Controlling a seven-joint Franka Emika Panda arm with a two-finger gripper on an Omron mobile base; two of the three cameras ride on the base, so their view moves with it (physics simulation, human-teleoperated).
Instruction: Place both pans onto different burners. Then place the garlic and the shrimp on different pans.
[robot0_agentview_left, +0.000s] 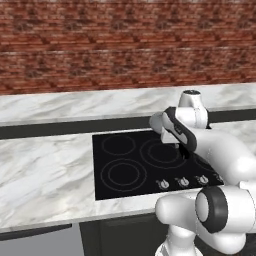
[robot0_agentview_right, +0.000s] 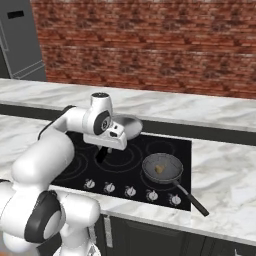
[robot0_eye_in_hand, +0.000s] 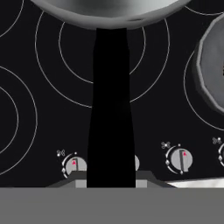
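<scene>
Marble counter (robot0_agentview_left: 45, 170) lay at the left, bare and pale, under a red brick wall (robot0_agentview_left: 100, 45). Black glass cooktop (robot0_agentview_left: 125, 165) was set into it, marked with thin grey ring burners (robot0_agentview_left: 123, 173) of several sizes and a front row of small silver knobs (robot0_agentview_right: 130, 190). Above the middle rings, the gripper (robot0_agentview_right: 102, 154) was closed on the long black handle (robot0_eye_in_hand: 110, 109) of the silver pan (robot0_agentview_right: 128, 126), which it held raised over the cooktop, its bowl toward the back; in the hand view the handle ran straight down the centre, with the pan's shiny inside across the top edge. Further right, the darker grey pan (robot0_agentview_right: 162, 168) sat on a front burner, its handle pointing toward the front right, past the knobs and over the counter edge. The garlic (robot0_agentview_right: 159, 169), a small tan lump, lay inside that pan near its middle. The counter carried on at the far right.
</scene>
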